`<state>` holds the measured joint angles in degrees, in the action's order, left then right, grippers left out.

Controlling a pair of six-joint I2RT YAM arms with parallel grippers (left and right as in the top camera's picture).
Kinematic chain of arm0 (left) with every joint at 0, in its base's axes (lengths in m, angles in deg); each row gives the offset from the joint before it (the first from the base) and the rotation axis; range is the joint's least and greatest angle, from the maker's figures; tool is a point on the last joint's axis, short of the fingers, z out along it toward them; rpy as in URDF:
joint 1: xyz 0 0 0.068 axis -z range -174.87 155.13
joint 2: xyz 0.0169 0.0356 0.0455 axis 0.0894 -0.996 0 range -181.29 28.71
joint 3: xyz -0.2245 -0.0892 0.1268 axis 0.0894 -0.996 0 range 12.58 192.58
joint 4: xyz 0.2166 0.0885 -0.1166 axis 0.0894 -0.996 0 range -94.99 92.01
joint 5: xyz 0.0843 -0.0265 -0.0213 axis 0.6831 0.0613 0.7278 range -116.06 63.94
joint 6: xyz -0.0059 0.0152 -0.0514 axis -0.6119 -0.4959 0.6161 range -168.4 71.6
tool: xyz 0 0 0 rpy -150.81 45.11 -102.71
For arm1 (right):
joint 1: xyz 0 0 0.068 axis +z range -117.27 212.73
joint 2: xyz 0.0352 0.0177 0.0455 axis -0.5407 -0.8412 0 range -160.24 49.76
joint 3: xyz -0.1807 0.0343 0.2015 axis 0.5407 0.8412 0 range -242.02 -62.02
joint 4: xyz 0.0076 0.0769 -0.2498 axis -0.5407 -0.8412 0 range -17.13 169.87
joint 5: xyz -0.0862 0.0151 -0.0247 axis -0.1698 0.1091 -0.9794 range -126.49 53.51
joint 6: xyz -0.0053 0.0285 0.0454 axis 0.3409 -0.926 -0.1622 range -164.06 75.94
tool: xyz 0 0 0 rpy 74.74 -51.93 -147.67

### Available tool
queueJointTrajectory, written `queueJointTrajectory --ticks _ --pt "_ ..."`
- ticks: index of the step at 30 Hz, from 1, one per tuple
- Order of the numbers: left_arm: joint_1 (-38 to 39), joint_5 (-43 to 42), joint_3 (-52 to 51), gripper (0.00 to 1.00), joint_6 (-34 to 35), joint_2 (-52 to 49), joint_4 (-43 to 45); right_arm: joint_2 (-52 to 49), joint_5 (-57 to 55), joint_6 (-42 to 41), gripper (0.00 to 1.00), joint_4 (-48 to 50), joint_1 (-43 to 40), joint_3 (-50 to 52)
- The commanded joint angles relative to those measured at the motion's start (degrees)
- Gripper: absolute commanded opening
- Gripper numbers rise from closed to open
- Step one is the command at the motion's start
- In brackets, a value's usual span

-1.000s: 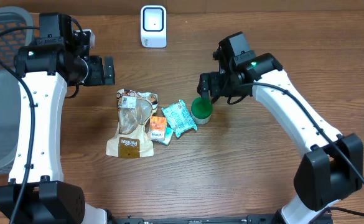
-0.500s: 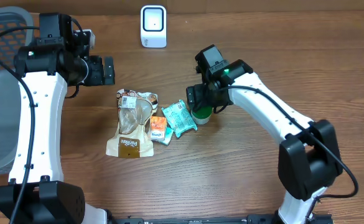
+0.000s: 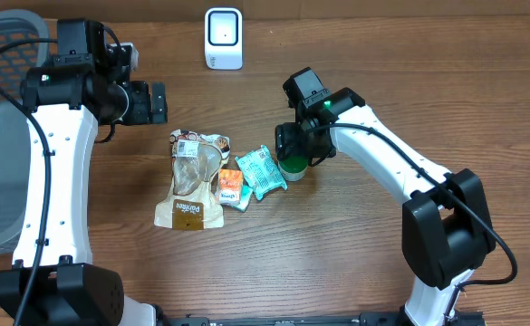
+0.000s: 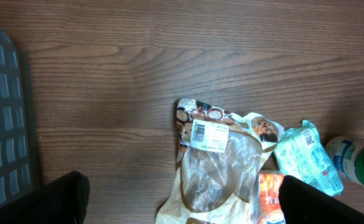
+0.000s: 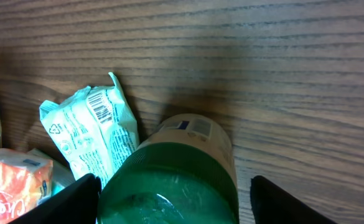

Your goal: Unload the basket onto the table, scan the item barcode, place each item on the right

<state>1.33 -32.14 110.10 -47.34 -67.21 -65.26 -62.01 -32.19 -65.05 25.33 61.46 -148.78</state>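
Right gripper (image 5: 175,193) is down low with its jaws spread, one finger on each side of the green-capped bottle (image 5: 191,140). A sliver of bare wood shows by the right-hand finger, so I'd call it straddling, not clamped, though the wrist view is too tight to be sure. The bottle stands upright directly under and between those fingers, touching the table, with a mint-green packet (image 5: 91,134) just beside it. Farther out, the white scanner (image 3: 223,38) stands well beyond the gripper at the table's far edge. Nothing is lifted and nothing has been presented to the scanner, so pickup, carry and scan all remain. Left gripper (image 3: 156,102) hangs wide open and empty, well off to the side.
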Motion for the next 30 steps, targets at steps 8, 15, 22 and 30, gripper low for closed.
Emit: queueJointTrajectory --ticks 8,15,22,30 --pt "-0.33 -0.83 1.09 1.00 -1.11 -0.39 0.17 -0.22 -0.22 -1.09 0.65 -1.38 0.87 0.85" --pt "-0.31 -0.83 1.11 1.00 -1.11 -0.39 0.17 0.02 -0.39 11.61 0.46 -3.21 -0.09 -1.92" --pt "-0.33 -0.83 1.11 1.00 -1.11 -0.39 0.17 0.74 -0.39 30.16 0.45 -4.96 -0.57 -5.77" --pt "-0.33 -0.83 1.11 1.00 -1.11 -0.39 0.17 0.74 -0.37 63.93 0.46 -7.58 -0.57 -5.77"
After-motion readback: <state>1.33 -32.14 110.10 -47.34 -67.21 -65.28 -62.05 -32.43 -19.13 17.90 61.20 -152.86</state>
